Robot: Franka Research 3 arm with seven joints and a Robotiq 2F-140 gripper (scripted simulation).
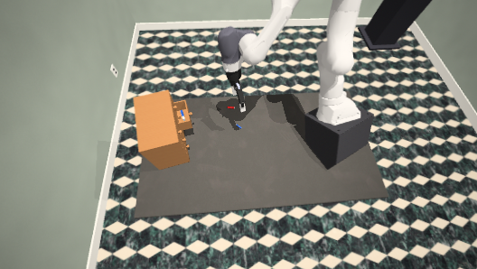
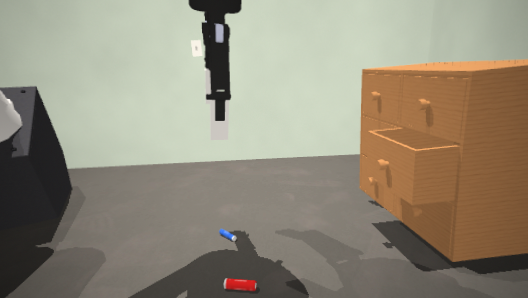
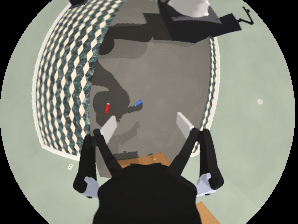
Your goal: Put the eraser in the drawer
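Note:
The orange chest (image 1: 162,130) stands at the mat's left end. Its middle-row right drawer (image 1: 182,115) is pulled out; it also shows in the exterior view (image 2: 414,165). A small blue and white thing (image 1: 182,113), which looks like the eraser, lies inside that drawer. The other drawers look shut. My gripper (image 1: 242,107) (image 2: 219,125) is open and empty. It hangs high above the mat, to the right of the chest and apart from it. In the wrist view (image 3: 147,125) nothing is between the fingers.
A small red cylinder (image 2: 240,284) and a small blue cylinder (image 2: 228,235) lie on the dark mat below the gripper, also seen in the wrist view (image 3: 108,107). The black robot pedestal (image 1: 336,135) stands at the mat's right.

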